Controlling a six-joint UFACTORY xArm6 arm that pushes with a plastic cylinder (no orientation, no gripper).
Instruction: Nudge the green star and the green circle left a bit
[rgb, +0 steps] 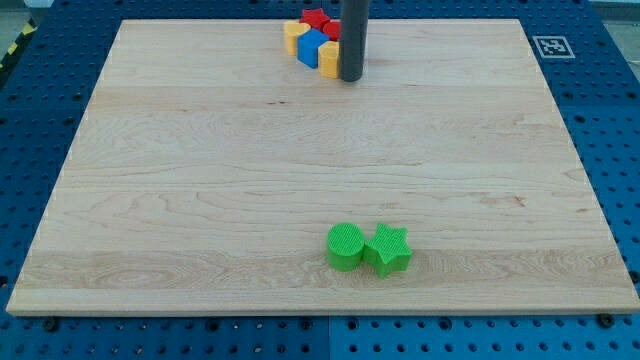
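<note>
The green circle (346, 246) and the green star (388, 249) sit side by side, touching, near the bottom edge of the wooden board (200, 180), a little right of centre. The star is to the right of the circle. My tip (350, 78) stands near the top edge of the board, far above the green pair, against a cluster of blocks there.
A cluster at the top centre holds a red block (317, 20), a yellow block (294, 36), a blue block (312, 48) and another yellow block (329, 58), right beside my rod. A fiducial tag (551, 45) lies off the board's top right corner.
</note>
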